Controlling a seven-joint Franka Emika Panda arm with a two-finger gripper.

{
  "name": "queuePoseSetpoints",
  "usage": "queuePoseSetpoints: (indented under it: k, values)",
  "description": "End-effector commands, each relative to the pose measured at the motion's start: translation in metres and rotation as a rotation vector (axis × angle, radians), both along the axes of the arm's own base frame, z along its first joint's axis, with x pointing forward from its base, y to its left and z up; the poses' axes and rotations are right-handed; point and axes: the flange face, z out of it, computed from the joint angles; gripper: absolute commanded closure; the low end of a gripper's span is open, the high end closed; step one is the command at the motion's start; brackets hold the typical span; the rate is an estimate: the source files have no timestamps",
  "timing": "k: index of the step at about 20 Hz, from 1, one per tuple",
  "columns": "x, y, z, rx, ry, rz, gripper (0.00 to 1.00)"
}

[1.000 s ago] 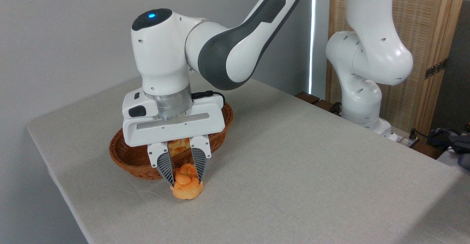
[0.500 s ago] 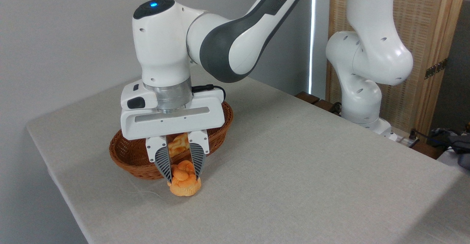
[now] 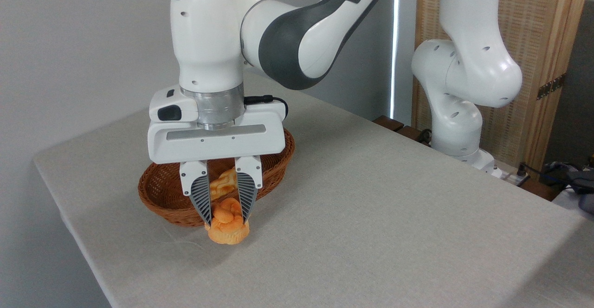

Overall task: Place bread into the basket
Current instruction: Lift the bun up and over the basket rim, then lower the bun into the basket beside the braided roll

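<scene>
1. In the single camera view, the claw (image 3: 226,217) is pointing straight down, and its two ribbed grey fingers (image 3: 200,196) are closing narrowly on the bread (image 3: 227,228), one on each side of its knotted top.
2. The bread is sitting between the fingertips and sticking out below them; its orange-golden body is lifted a little above the counter (image 3: 371,215), hanging clear of the cloth.
3. The basket (image 3: 162,196) is lying just behind the claw, partly hidden by the white claw body, with its reddish-brown rim showing to the left and to the right of the fingers.
4. A golden braided loaf (image 3: 222,185) is lying inside the basket and is showing through the gap between the two fingers, above the bread.
5. The white and grey arm (image 3: 297,34) is reaching up and to the right from the claw, and a small blue light is glowing on its top joint.
6. A wooden screen (image 3: 538,43) is standing far to the right, behind the arm base.
</scene>
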Motion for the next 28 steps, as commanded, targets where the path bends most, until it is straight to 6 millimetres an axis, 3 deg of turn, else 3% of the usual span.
queuePoseSetpoints:
  k: [1, 4, 9, 12, 14, 17, 19, 21, 28]
  values:
    - [0.003, 0.002, 0.018, -0.007, -0.044, -0.010, 0.46]
    - [0.005, 0.002, 0.026, -0.011, -0.060, -0.007, 0.46]
    - [0.002, -0.020, 0.069, -0.027, -0.093, -0.041, 0.46]
    - [-0.008, -0.052, 0.088, -0.061, -0.065, -0.087, 0.46]
    - [-0.021, -0.088, 0.092, -0.065, -0.037, -0.154, 0.46]
    - [-0.042, -0.143, 0.081, -0.043, 0.037, -0.278, 0.46]
    - [-0.053, -0.167, 0.081, -0.031, 0.048, -0.353, 0.46]
    - [-0.065, -0.177, 0.077, -0.015, 0.102, -0.436, 0.46]
    - [-0.082, -0.177, 0.037, 0.070, 0.226, -0.656, 0.40]
